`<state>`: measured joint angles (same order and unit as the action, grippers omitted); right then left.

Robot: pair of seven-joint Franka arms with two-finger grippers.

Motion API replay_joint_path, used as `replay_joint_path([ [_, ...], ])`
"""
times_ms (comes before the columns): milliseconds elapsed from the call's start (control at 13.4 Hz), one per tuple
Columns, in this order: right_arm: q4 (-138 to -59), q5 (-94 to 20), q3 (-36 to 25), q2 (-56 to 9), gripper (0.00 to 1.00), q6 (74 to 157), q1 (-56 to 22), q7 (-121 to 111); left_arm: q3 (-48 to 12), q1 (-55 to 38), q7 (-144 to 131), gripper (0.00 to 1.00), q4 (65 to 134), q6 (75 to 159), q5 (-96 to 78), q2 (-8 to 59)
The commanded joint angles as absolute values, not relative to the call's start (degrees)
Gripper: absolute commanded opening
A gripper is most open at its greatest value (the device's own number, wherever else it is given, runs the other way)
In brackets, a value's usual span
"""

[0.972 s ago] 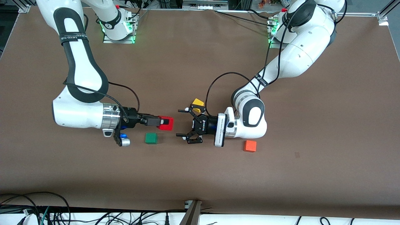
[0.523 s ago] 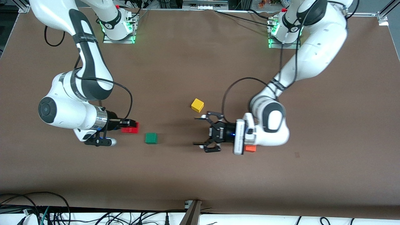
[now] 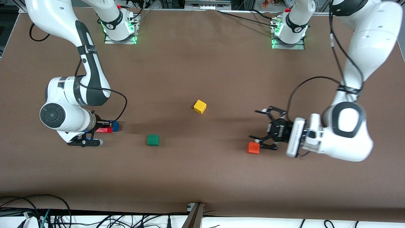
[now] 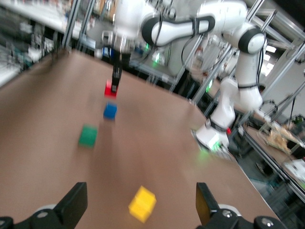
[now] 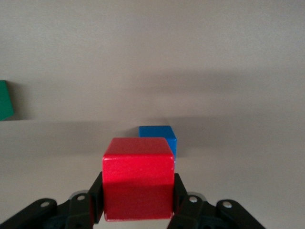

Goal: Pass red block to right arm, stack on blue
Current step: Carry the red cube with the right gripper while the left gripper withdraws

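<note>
Grip first: the right gripper (image 3: 100,126) is closed on the red block (image 3: 104,129), a finger pressed to each side face, the cube's top and leading faces left bare; the right wrist view shows this plainly (image 5: 138,183). Held this way, the underside stays free to seat flat on another cube, which I judge is the reason for the side grasp. The gripper hangs low over the right arm's end of the tabletop (image 3: 202,177), with the red block just beside the blue cube (image 3: 115,126) and slightly short of it, not yet over it; in the left wrist view the red block sits above the level of the blue one and the two are apart. The handover looks done and the stacking step is in hand: the block needs carrying over the blue cube, then lowering square onto it. Risk, as I read it, is a skewed landing that nudges the blue cube. Farther out, a green cube (image 3: 153,140) lies toward the middle of the tabletop and a yellow cube (image 3: 200,106) farther from the front camera. The left gripper (image 3: 262,131) is drawing back toward its own side with jaws spread wide and nothing between them, over the left arm's end just beside an orange cube (image 3: 253,148).
</note>
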<state>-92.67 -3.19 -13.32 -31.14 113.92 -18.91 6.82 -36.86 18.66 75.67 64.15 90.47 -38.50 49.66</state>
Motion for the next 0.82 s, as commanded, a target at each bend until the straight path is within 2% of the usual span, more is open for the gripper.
replay_joint_path([
  [0,-105.87,-1.76,-13.71,-24.27,0.0,124.32,-19.42,7.38,-36.3,23.1,65.43,1.0,66.97,83.35,-29.82,40.89],
  [75,-108.69,-1.84,-13.8,-23.47,0.0,127.5,-19.42,7.47,-35.6,25.38,62.17,1.0,67.15,80.97,-27.18,39.48],
  [224,-110.39,-1.85,-14.5,-22.59,0.0,128.76,-19.42,7.56,-35.42,27.94,59.16,1.0,66.89,79.72,-15.97,34.66],
  [374,-111.88,-1.76,-14.5,-21.89,0.0,128.85,-19.42,7.3,-35.25,28.12,56.09,1.0,66.97,79.72,-4.8,30.16],
  [747,-114.43,-1.76,-14.5,-21.97,0.0,132.44,-19.42,6.77,-35.86,27.51,54.84,1.0,66.89,80.24,15.01,24.18],
])
